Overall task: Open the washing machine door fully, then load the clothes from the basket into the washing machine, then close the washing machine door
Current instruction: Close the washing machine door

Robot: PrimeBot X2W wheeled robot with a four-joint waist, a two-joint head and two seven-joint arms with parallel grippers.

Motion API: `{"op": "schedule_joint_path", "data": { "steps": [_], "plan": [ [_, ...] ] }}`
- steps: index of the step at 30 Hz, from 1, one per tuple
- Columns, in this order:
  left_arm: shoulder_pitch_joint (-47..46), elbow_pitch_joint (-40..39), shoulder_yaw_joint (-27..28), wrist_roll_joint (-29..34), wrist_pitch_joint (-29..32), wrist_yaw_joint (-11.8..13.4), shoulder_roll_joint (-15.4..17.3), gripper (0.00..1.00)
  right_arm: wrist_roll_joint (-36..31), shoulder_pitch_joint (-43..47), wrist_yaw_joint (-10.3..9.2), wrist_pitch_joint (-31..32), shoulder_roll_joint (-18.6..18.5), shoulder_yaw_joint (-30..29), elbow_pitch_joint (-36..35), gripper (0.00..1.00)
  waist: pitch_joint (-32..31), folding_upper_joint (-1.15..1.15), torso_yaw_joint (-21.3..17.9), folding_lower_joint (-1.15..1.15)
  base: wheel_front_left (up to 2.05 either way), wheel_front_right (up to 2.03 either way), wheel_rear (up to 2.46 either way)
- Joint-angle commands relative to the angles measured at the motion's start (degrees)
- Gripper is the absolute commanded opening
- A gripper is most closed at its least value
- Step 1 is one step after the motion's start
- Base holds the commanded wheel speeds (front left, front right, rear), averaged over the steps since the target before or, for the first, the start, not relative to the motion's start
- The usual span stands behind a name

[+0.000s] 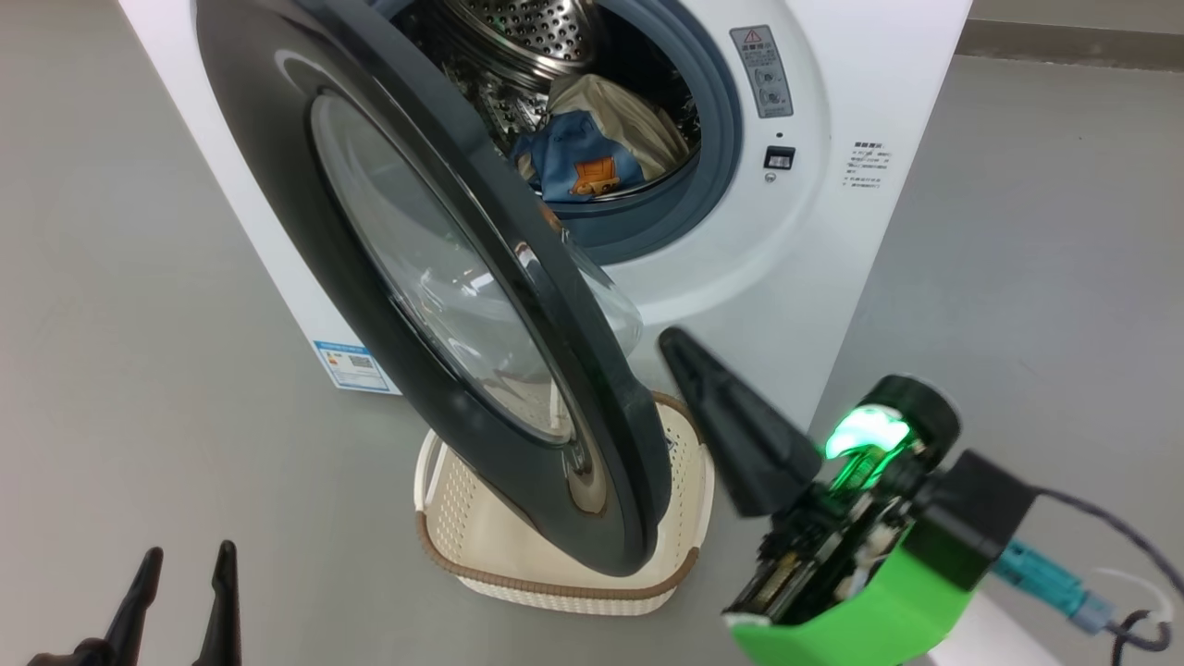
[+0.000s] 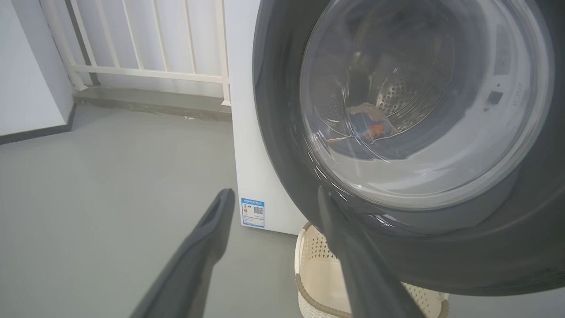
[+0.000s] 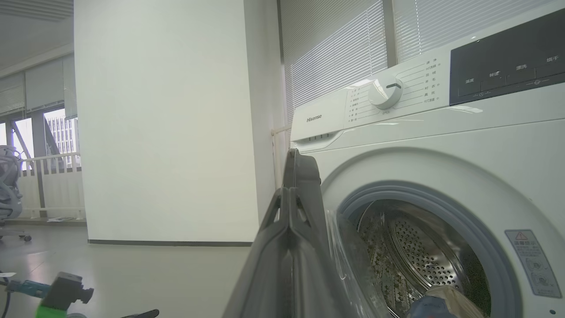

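Note:
The white washing machine [image 1: 795, 277] stands with its black-rimmed door [image 1: 573, 370] swung partway out, edge-on to me. Blue printed and cream clothes [image 1: 592, 153] lie in the steel drum [image 3: 419, 251]. Through the door glass [image 2: 419, 101] the clothes [image 2: 371, 126] show again. Under the door, the cream basket [image 1: 555, 578] sits on the floor; the part of its inside I can see is bare. My right gripper [image 1: 680, 344] is shut on nothing, its tip just right of the door's free edge [image 3: 304, 170]; whether they touch is unclear. My left gripper [image 1: 189, 552] hangs open, low left.
Grey floor [image 1: 139, 324] spreads to the left and right of the machine. A blue label sticker [image 2: 253, 213] marks the lower front. A white railing [image 2: 145, 70] and a wall [image 3: 163, 123] stand behind and beside the machine. The control panel with a dial [image 3: 385, 90] is above the opening.

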Motion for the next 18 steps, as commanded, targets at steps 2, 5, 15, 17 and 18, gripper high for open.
{"op": "schedule_joint_path", "data": {
  "steps": [2, 5, 15, 17, 18],
  "plan": [
    [-0.72, -1.55, 2.22, 0.83, -0.38, -0.11, 0.82, 1.0, 0.27, -1.2, 0.25, -0.27, 0.91, 3.09, -1.58, 0.0, 0.09, 0.0, 0.11, 0.0, 0.0, 0.0, 0.0],
    [-0.8, -1.56, 2.25, 0.82, -0.38, -0.11, 0.68, 1.0, 0.93, -0.75, 0.25, -0.27, 1.24, 6.59, -0.72, 0.0, 0.34, 0.0, 0.26, 0.0, 0.0, 0.0, 0.0],
    [-1.11, -1.53, 2.27, 0.76, -0.38, -0.11, 0.3, 1.0, 3.17, 0.41, 0.25, -0.27, 1.47, 12.81, 6.15, 0.0, 1.36, 0.0, 0.69, 0.0, 0.0, 0.0, 0.0],
    [-1.24, -1.44, 2.19, 0.76, -0.38, -0.11, 0.24, 1.0, 3.39, 0.65, 0.25, -0.27, 1.34, 13.33, 7.7, 0.0, 1.54, 0.0, 0.78, 0.0, 0.0, 0.0, 0.0],
    [-1.29, -1.41, 2.16, 0.76, -0.38, -0.11, 0.2, 1.0, 3.31, 0.8, 0.25, -0.27, 1.12, 13.61, 8.63, 0.0, 1.6, 0.0, 0.83, 0.0, 0.0, 0.0, 0.0]
  ]
}}
